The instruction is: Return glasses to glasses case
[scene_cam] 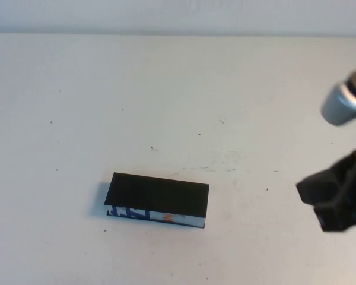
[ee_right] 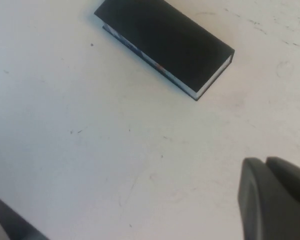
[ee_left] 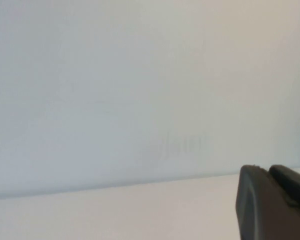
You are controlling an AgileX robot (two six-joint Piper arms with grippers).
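Observation:
The glasses case [scene_cam: 157,196] lies flat on the white table, left of centre towards the front, with its black lid closed and its printed light side strip facing me. It also shows in the right wrist view [ee_right: 165,42]. The glasses are not in view. My right gripper [scene_cam: 329,202] hovers at the right edge, well to the right of the case; its fingers [ee_right: 266,161] lie together with nothing between them. My left gripper [ee_left: 266,167] is outside the high view; its fingers lie together, empty, facing a blank wall over the table edge.
The white table [scene_cam: 178,95] carries only small dark specks and faint scuff marks. A silver joint of the right arm [scene_cam: 342,104] hangs above the table's right edge. A pale wall runs behind the table.

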